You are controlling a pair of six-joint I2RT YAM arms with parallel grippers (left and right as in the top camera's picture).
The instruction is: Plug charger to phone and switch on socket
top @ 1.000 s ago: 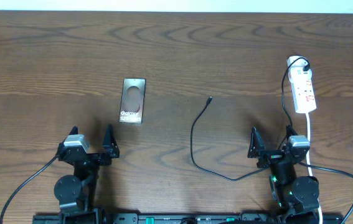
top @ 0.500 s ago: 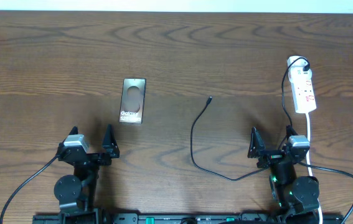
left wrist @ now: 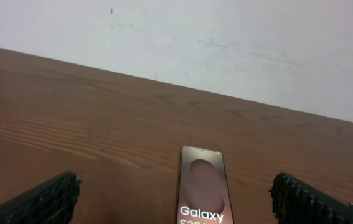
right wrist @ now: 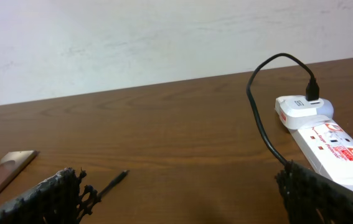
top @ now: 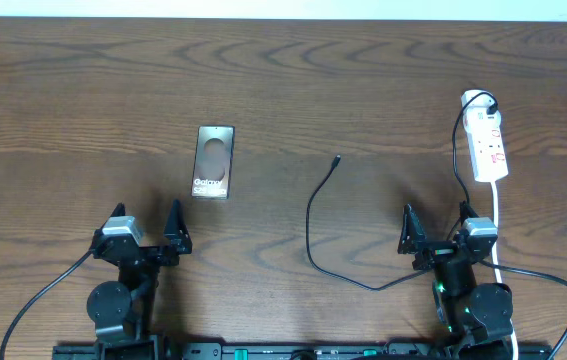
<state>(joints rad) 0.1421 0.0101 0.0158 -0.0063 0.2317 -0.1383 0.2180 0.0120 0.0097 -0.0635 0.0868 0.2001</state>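
**End effector state.** The left end effector (top: 146, 218) and the right end effector (top: 436, 218) both sit at the near edge of the counter (top: 283, 70). Each has its fingers spread wide and holds nothing.

**Location of task items.**
- The phone (top: 213, 161) lies flat, screen up, ahead of the left end effector. In the left wrist view it is roughly centred between the fingers.
- The charger (top: 310, 215) runs in a loose curve across the middle of the counter.
- Its connector tip (top: 337, 158) lies free, well apart from the phone and to its right.
- The socket (top: 490, 148) lies at the far right, ahead of the right end effector. Its white cord (top: 499, 215) trails back toward the robot.

**Handling.**
- The charger appears thin, light and limp, so a grasp far down the cable would probably let the tip droop and swing. Take hold just behind the connector tip, where the moulding is likely stiff.
- The phone appears slim, rigid and smooth, and it will probably slide on the wood under insertion force. Brace it by its long silvery edges and avoid heavy pressure on the screen.
- The charging port cannot be seen in these views.
- The socket looks light and may shift when pressed. Its switch cannot be made out with certainty.

**Containers.** No container is in view. The only receptacles are the outlets of the socket. The far-end outlet carries a white adapter (right wrist: 301, 109) with the black cable plugged into it.
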